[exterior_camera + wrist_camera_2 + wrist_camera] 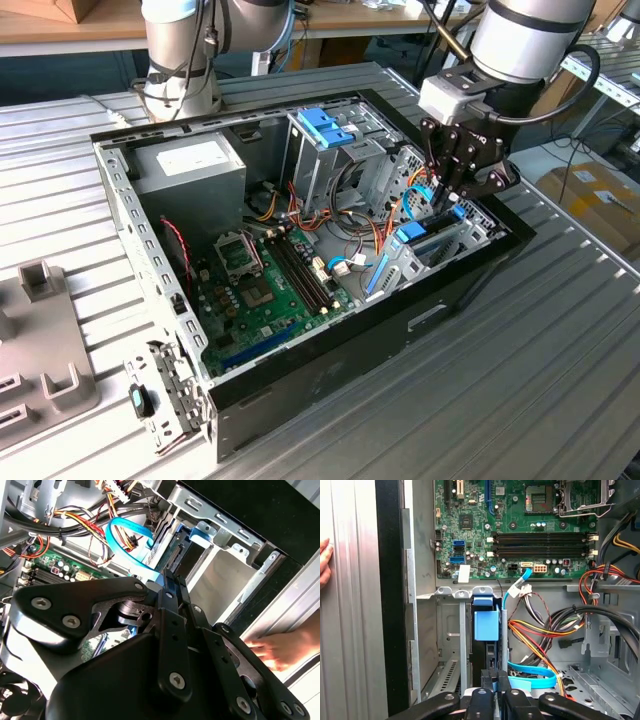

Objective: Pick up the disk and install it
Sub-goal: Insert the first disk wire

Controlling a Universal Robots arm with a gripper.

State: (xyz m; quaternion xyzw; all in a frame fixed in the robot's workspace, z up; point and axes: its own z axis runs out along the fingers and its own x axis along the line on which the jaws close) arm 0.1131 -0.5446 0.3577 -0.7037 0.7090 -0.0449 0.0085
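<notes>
The disk (412, 234) stands on edge in the metal drive bay (445, 248) at the exterior view's right end of the open computer case. Its light-blue carrier (486, 622) sits between the bay's rails, and its dark edge (172, 555) runs down into the slot. My gripper (447, 200) reaches down into the case over the disk's far end. In both wrist views its black fingers (488, 682) stand close together on the disk's blue edge, and the gripper (495, 680) (170, 580) looks shut on it.
A blue cable (530, 672) and orange wires (535, 635) lie beside the bay. The motherboard (265, 275), power supply (190, 165) and tall cage with a blue latch (325, 125) fill the case. A person's hand (324, 562) rests outside the case wall. A grey fixture (40, 340) sits on the table.
</notes>
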